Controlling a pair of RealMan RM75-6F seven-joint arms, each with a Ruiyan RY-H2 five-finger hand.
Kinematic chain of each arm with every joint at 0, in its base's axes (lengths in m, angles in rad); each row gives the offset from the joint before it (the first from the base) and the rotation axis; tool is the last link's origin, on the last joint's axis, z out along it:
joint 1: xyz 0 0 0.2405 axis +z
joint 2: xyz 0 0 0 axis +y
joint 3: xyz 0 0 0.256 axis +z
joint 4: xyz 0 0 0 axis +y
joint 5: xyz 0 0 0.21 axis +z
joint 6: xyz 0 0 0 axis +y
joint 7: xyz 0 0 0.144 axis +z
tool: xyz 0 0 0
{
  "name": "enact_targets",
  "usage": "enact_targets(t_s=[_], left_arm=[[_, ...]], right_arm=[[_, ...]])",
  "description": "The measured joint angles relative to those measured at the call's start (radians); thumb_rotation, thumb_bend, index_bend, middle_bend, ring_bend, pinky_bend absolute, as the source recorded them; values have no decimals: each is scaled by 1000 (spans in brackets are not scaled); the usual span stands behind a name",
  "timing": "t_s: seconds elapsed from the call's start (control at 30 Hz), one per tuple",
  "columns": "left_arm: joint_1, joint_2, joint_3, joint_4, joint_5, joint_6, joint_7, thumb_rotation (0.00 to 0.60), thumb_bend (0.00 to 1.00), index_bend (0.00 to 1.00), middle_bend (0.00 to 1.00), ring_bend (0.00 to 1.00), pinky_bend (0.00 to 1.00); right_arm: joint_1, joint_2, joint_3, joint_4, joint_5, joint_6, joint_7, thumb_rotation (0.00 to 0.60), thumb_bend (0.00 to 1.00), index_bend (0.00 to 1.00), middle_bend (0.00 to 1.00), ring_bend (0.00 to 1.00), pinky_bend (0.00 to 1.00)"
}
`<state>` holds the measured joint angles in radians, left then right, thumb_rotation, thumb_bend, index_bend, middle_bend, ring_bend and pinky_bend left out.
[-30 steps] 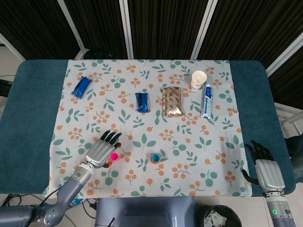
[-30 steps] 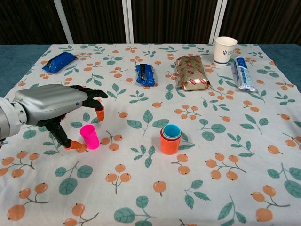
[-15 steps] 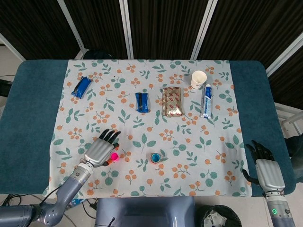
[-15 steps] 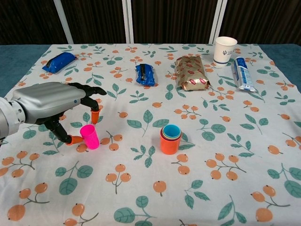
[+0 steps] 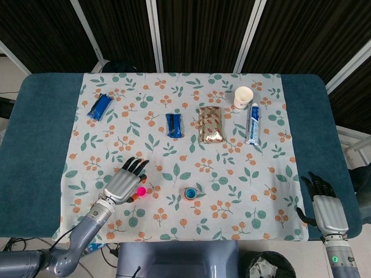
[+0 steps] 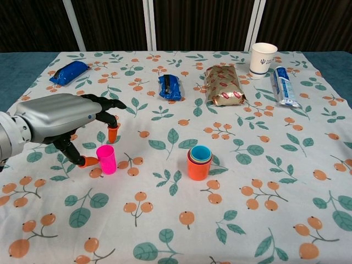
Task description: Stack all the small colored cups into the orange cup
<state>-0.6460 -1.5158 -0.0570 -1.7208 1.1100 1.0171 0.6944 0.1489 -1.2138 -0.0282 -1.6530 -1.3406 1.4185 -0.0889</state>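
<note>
Reaching left hand (image 6: 60, 118) fingers spread wide around one pink cup (image 6: 106, 159), no grip seen | one orange cup (image 6: 198, 166) nearby, nested cups inside | right hand (image 5: 326, 209) open at table edge | two blue packets, one paper cup (image 6: 263, 58)

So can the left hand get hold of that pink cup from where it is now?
Probably yes. The left hand is right beside the pink cup, thumb tip at its side and fingers arched above it. The cup stands upright with nothing between them.
</note>
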Motion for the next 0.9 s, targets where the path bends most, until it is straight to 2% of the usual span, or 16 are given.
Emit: enact_targets(t_s=[0.9], left_arm=[[-22, -21, 26, 0, -28, 6, 41, 600, 264, 479, 0, 0, 0]], right_arm=[[-21, -5, 31, 5, 4, -17, 2, 600, 385, 106, 0, 1, 112]])
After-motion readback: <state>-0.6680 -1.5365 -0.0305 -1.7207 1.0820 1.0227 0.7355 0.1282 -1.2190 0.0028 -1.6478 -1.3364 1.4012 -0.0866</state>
